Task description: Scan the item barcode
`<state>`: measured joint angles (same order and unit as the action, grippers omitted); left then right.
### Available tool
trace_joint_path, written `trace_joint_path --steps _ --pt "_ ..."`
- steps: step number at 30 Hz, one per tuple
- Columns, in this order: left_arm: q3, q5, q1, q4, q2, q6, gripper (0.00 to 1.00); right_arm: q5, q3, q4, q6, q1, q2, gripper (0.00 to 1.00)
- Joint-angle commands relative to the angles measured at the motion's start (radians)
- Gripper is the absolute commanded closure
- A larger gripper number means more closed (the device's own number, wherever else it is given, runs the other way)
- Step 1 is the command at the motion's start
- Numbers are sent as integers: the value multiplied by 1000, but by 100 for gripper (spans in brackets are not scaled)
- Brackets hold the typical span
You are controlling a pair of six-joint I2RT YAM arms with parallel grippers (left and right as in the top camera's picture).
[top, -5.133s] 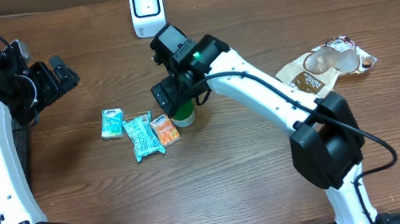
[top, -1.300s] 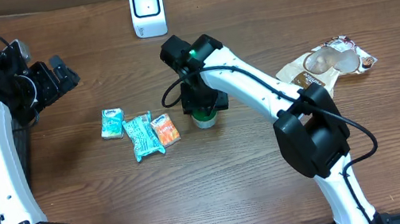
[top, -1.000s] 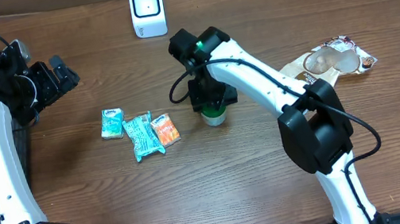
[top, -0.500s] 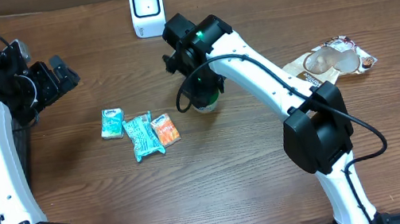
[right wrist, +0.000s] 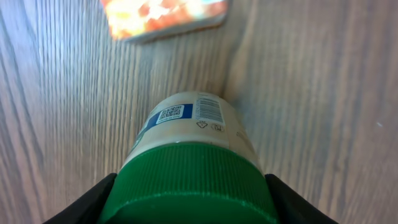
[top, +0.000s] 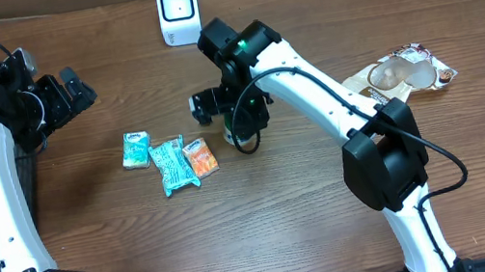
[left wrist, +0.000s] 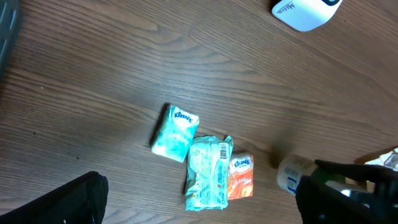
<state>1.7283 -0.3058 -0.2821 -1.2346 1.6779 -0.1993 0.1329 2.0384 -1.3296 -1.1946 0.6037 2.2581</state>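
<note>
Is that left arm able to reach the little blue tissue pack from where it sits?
Probably yes. The left hand is open, and only bare table lies between it and the tissue pack, which sits at the row's nearest end. The right hand is farther off, holding the jar.

The jar [right wrist: 186, 121] lay almost wholly hidden beneath the right hand [top: 229, 123] overhead, its green lid [right wrist: 189, 186] ran off the right wrist view's bottom edge, and the orange packet [right wrist: 163, 14] there was blurred and cropped at the top.
</note>
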Motion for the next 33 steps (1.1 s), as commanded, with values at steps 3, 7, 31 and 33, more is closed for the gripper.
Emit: trace_joint_path --steps 3,7,31,33 --pt "2 2 2 1 3 13 0 -69 -71 35 -123 -27 -23 66" --pt "2 2 2 1 3 13 0 -118 -82 42 -119 -27 -23 37" --pt "2 2 2 1 3 13 0 -47 316 -282 1059 -22 -71 0" --pt "2 2 2 1 3 13 0 -35 304 -280 1128 -22 -70 0"
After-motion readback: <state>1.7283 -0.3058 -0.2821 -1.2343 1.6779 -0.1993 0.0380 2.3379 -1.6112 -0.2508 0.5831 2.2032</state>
